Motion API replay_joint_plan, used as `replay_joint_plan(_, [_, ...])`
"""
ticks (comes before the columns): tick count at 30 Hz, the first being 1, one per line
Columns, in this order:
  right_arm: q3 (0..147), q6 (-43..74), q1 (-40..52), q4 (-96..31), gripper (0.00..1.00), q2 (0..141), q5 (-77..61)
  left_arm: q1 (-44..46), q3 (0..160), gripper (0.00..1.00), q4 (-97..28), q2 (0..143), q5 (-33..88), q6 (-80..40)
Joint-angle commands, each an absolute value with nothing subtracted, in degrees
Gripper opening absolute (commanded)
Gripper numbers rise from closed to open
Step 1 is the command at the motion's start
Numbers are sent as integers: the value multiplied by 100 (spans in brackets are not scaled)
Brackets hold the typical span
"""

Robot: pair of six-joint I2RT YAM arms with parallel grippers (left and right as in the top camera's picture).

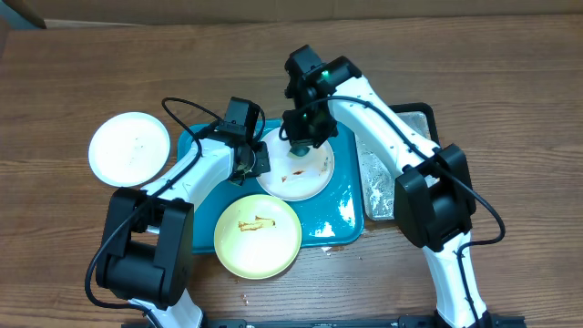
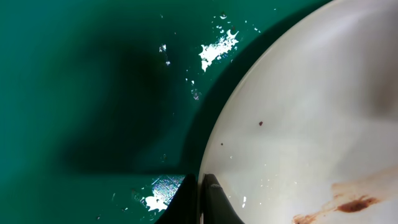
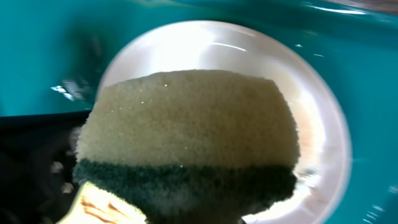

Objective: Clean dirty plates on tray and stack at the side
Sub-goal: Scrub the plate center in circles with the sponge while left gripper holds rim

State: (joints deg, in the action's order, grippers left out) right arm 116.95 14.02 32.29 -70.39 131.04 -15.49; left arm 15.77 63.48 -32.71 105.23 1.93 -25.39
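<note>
- Progress roughly a third: clean white plate sits on desk left of tray; no stack yet
- Scrubbing, it seems, on smeared white plate mid-tray; left tool pinched shut on its rim; right tool clamped on sponge above it
- Left to do: yellow-green plate, smeared, at tray's front edge

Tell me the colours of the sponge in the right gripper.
Sponge: yellowish-tan over dark green; right wrist view.
</note>
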Motion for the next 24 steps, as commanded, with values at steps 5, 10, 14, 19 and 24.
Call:
replay_joint_plan(5, [11408, 1966, 3535, -6801, 4, 13279, -1809, 1540, 6263, 4, -3271, 10565, 106, -2582])
replay_joint_plan(10, [11146, 2403, 3664, -6602, 4, 13279, -1809, 1542, 6263, 4, -3260, 10565, 108, -2582])
replay_joint_plan(14, [10818, 2536, 3732, -6493, 4, 13279, -1813, 1542, 6263, 4, -3253, 10565, 108, -2582])
replay_joint_plan(19, [10377, 2561, 3791, -6228, 4, 13279, -1844, 1542, 6263, 4, -3256, 10565, 108, -2582])
replay_joint_plan(24, [10184, 2709, 3833, -5791, 4, 13279, -2215, 1542, 6263, 4, -3256, 10565, 110, -2585])
